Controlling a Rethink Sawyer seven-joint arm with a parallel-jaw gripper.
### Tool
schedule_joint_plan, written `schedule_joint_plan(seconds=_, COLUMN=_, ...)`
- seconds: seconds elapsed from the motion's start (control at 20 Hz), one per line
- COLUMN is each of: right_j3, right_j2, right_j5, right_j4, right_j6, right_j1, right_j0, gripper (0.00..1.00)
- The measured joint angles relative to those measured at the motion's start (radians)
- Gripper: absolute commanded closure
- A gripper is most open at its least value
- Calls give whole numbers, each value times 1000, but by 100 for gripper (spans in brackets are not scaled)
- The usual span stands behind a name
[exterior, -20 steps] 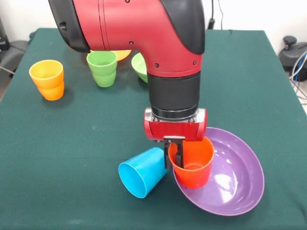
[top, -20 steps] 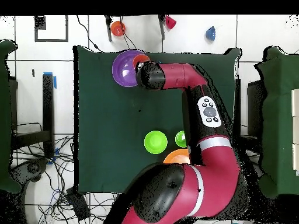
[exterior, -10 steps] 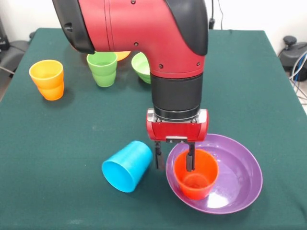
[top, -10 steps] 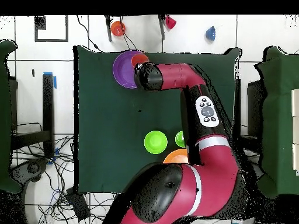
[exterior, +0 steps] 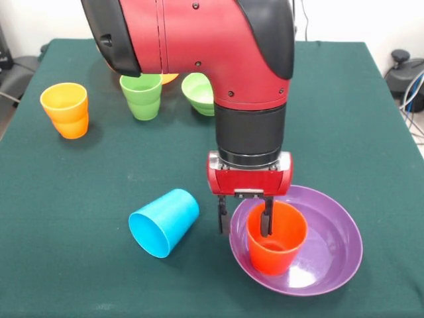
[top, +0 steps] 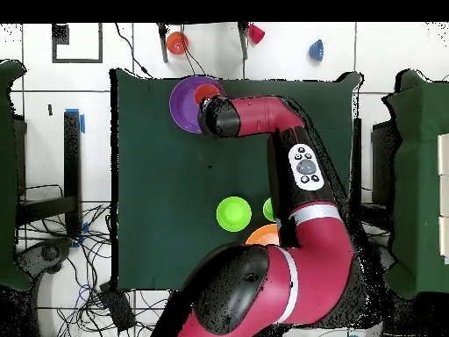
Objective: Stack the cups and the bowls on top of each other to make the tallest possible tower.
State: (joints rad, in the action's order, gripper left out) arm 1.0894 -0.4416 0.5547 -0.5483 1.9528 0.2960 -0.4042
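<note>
- Orange cup [exterior: 276,238] upright in purple bowl [exterior: 331,248], at bowl's 9 o'clock.
- hand [exterior: 244,222] open, straddling cup's left wall: one finger inside, one outside.
- Blue cup [exterior: 163,221] tipped over on surface [exterior: 99,179], at hand's 9 o'clock.

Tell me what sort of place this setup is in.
Probably a robotics lab. A red robot arm works at a green-covered table, loose cables trail over the tiled floor, and a few bright plastic pieces lie past the table's edge.
</note>
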Motion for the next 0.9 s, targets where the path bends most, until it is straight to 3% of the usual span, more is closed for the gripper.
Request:
schedule_joint_plan(seconds=0.5, right_j3=38, right_j2=-2, right_j5=7, right_j4=13, right_j6=0, right_j1=31, right_j0=-1, gripper=0)
schedule_joint_plan(seconds=0.9, right_j3=185, right_j2=-16, right_j5=41, right_j4=73, right_j6=0, right_j1=180, right_j0=-1, gripper=0)
